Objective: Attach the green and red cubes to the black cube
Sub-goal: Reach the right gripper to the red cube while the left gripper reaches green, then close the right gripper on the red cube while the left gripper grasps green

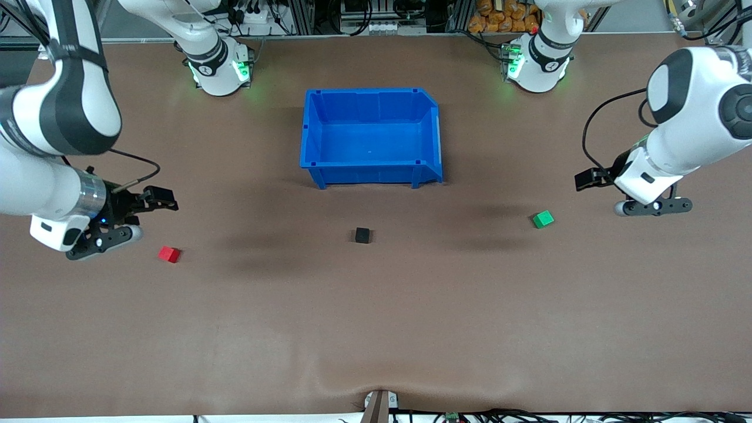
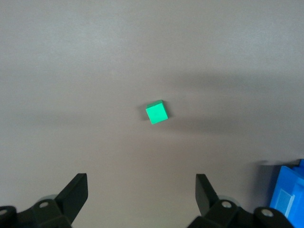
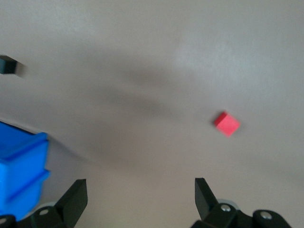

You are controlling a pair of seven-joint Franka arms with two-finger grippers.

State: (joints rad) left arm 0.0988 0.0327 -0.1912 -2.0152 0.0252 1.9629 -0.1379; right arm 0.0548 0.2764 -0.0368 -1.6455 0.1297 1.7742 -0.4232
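Currently, nothing is held; the left gripper (image 1: 649,207) hangs with jaws spread over the table near the green cube (image 1: 543,219), the right gripper (image 1: 111,235) likewise spread near the red cube (image 1: 169,254); the black cube (image 1: 362,235) lies between them, nearer the front camera than the blue bin (image 1: 370,176). Each cube is best centred between the jaws and squared to its faces before descent. How cubes join cannot be made out; fingertips are visible in both wrist views.

Black cube (image 1: 362,235) between red cube (image 1: 169,254) and green cube (image 1: 543,219)
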